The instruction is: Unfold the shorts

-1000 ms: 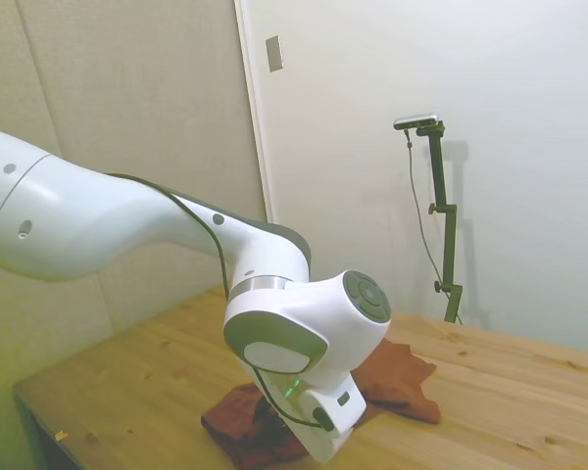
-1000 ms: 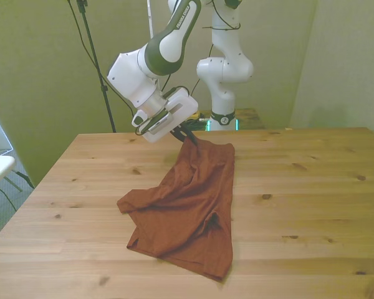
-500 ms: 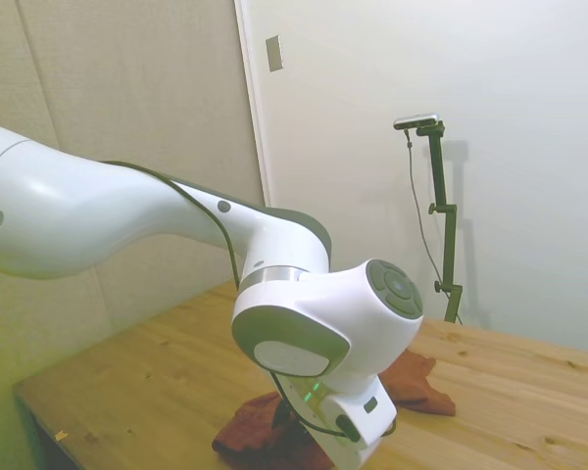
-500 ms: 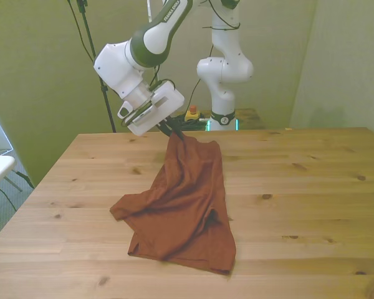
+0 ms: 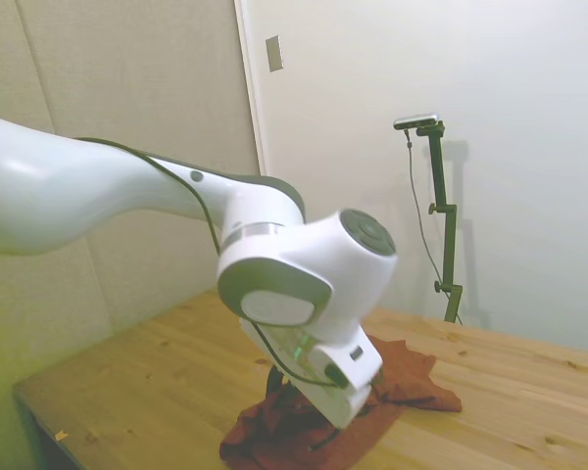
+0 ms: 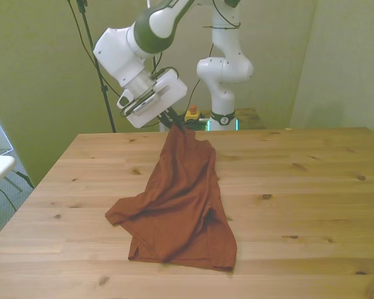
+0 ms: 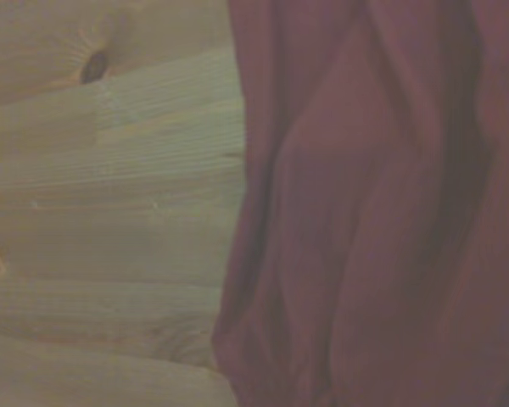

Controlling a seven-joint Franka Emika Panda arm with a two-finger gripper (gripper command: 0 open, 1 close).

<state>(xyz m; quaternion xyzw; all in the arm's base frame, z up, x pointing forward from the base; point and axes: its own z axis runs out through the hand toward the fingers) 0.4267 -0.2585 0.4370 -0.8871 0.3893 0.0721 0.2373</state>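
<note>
Shorts point(image 6: 181, 205) corner pinched in gripper point(image 6: 176, 125), lifted.

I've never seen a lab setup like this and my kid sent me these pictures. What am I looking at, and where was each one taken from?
This is one white robot arm working at a wooden table. All three pictures show the same moment. One camera stands off to the side of the table, one looks across the table at the robot, and one sits on the robot's wrist, very close and blurry. On the table lie rust-brown shorts, crumpled and partly folded. The hand at the arm's end has pinched one edge of the shorts and holds it lifted above the table, while the rest drapes down and rests on the wood. The wrist picture shows just hanging fabric folds and bare wood beside them.
</note>
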